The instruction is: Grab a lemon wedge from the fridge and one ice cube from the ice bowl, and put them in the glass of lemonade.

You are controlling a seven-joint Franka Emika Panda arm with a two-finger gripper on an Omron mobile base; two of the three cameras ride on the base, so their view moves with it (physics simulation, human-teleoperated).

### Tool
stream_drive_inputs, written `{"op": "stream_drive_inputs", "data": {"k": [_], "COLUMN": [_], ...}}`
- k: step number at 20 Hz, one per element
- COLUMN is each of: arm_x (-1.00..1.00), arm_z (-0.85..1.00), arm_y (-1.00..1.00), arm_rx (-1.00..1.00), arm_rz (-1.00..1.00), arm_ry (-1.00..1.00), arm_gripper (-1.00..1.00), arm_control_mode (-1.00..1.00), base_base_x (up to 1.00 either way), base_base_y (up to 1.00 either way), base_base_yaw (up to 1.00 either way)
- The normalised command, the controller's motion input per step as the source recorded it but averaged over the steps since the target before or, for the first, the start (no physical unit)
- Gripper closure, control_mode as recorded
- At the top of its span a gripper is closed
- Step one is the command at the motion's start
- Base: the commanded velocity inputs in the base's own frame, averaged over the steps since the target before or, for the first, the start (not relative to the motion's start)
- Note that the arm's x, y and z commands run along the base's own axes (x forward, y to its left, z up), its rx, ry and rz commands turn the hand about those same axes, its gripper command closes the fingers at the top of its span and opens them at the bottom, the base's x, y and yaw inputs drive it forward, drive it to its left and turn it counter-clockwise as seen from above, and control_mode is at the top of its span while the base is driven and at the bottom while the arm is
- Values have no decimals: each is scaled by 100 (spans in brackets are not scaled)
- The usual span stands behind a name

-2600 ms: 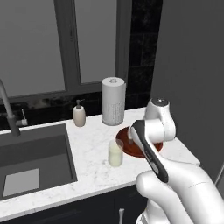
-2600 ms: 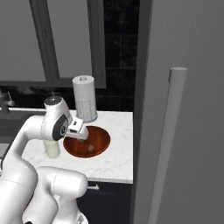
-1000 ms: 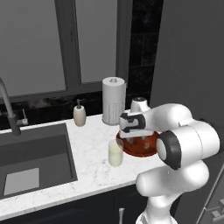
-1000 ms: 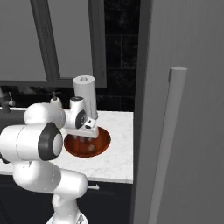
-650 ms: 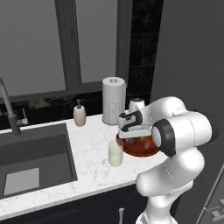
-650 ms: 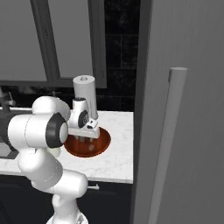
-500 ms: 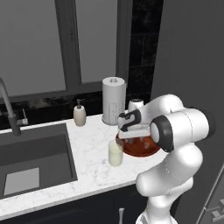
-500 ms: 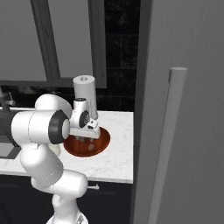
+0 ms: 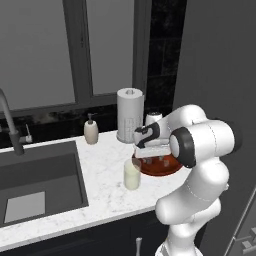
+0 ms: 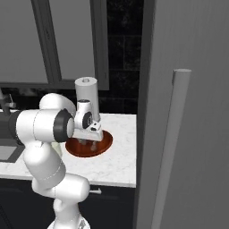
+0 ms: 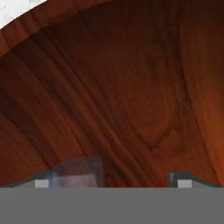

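The ice bowl (image 9: 159, 166) sits on the white marble tabletop (image 9: 105, 187) beside the closed grey fridge (image 10: 188, 112), with the gripper (image 10: 88, 144) lowered into it, jaws spread wide and grasping nothing. Up close, the hand view adds a clear ice cube (image 11: 78, 171) by one fingertip against the bowl's wood grain. The left base view shows the glass of lemonade (image 9: 132, 174) just beside the bowl, then the soap bottle (image 9: 90, 131), sink (image 9: 37, 180) and paper-towel roll (image 9: 129, 115) under dark windows.

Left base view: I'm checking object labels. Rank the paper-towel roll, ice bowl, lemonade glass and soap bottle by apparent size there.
1. Paper-towel roll
2. Ice bowl, though the arm covers part of it, so its rank against the roll is unsure
3. Glass of lemonade
4. Soap bottle, close to the glass
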Motion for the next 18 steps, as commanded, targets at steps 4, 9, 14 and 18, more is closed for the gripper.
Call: {"op": "stream_drive_inputs", "data": {"k": [4, 9, 14, 18], "arm_x": [0, 0, 0, -6], "arm_z": [-20, -19, -16, -3], "arm_y": [-10, -3, 0, 0], "arm_rx": [0, 0, 0, 0], "arm_rz": [0, 0, 0, 0], "arm_ry": [0, 1, 2, 0], "arm_gripper": [100, 100, 100, 100], "arm_control_mode": [-100, -100, -100, -100], "base_base_x": [0, 0, 0, 0], "base_base_y": [0, 0, 0, 0], "base_base_yaw": [0, 0, 0, 0]}}
